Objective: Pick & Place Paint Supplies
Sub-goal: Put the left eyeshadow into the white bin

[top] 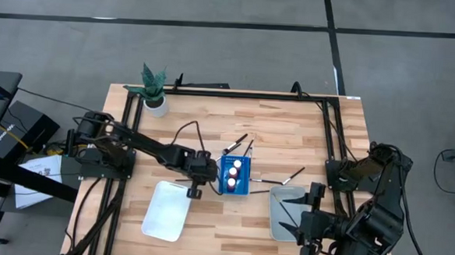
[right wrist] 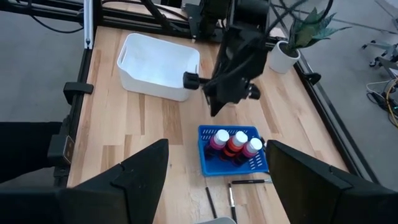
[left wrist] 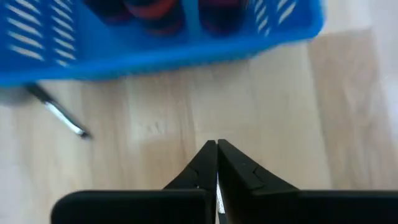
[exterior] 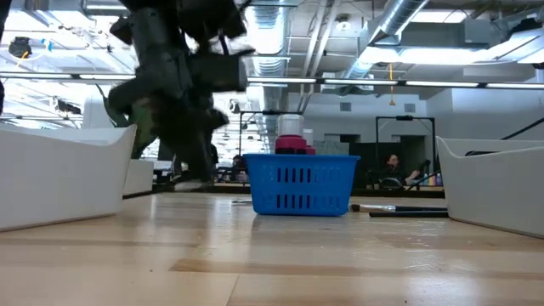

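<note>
The blue rack [top: 235,175] stands mid-table with three red bottles [right wrist: 236,142] upright in it, white caps up. Thin brushes lie flat on the wood: two beyond the rack [top: 241,141], three to its right [top: 291,175]. Another brush [left wrist: 59,112] lies by the rack's wall. My left gripper [left wrist: 216,147] hovers just left of the rack, above bare wood, shut on a thin brush. My right gripper [right wrist: 217,186] hangs high over the grey tray [top: 285,212], open and empty.
A white tray [top: 167,210] sits near the front edge, left of the rack; in the low view it stands at the left [exterior: 59,178]. A potted plant [top: 155,88] is at the far left corner. A black frame [top: 237,94] rims the table.
</note>
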`<state>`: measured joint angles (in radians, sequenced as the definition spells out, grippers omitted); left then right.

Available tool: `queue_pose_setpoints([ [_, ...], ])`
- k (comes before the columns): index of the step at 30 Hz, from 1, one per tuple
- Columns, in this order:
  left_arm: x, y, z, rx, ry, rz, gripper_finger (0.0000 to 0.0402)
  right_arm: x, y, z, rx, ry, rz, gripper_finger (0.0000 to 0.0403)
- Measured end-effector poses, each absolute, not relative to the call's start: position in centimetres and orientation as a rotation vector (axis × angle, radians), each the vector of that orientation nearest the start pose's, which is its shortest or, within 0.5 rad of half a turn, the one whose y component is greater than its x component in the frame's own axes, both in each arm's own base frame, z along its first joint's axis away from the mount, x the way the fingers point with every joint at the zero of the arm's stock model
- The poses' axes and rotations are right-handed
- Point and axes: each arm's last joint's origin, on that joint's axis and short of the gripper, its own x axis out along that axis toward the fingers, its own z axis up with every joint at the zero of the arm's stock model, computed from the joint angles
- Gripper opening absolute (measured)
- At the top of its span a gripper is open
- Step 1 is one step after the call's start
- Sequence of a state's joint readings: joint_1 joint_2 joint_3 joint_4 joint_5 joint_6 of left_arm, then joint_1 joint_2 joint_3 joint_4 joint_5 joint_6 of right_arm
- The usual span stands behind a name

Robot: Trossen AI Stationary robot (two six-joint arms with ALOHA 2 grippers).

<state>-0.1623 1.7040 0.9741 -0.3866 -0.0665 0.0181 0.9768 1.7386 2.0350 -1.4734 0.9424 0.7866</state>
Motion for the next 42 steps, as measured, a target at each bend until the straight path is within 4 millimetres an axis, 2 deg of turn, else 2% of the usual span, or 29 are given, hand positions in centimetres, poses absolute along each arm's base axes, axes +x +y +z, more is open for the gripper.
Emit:
queue_pose_setpoints([
  [6,30.6,-4.7,19.6,0.161,0.991,-0.052,0.0000,19.5,24.7,41.4,-0.206,0.611,-0.222,0.0265],
  [12,28.3,-4.2,23.5,0.166,0.918,-0.006,0.0000,19.5,24.7,41.5,-0.203,0.609,-0.221,0.0265],
  [19,26.2,-3.5,27.0,0.044,0.785,0.098,0.0000,19.5,24.7,41.5,-0.205,0.610,-0.221,0.0265],
  [27,25.7,-3.4,27.6,-0.232,0.748,0.209,0.0000,19.5,24.7,41.5,-0.203,0.610,-0.222,0.0265],
  [31,25.1,-3.8,27.1,-0.379,0.813,0.242,0.0000,19.5,24.7,41.5,-0.202,0.610,-0.223,0.0265],
  [37,24.7,-6.3,27.1,-0.532,0.833,0.189,0.0000,19.5,24.7,41.5,-0.201,0.609,-0.220,0.0265],
  [42,24.1,-8.7,27.0,-0.565,0.826,0.186,0.0000,19.4,24.8,41.5,-0.202,0.609,-0.215,0.0265],
])
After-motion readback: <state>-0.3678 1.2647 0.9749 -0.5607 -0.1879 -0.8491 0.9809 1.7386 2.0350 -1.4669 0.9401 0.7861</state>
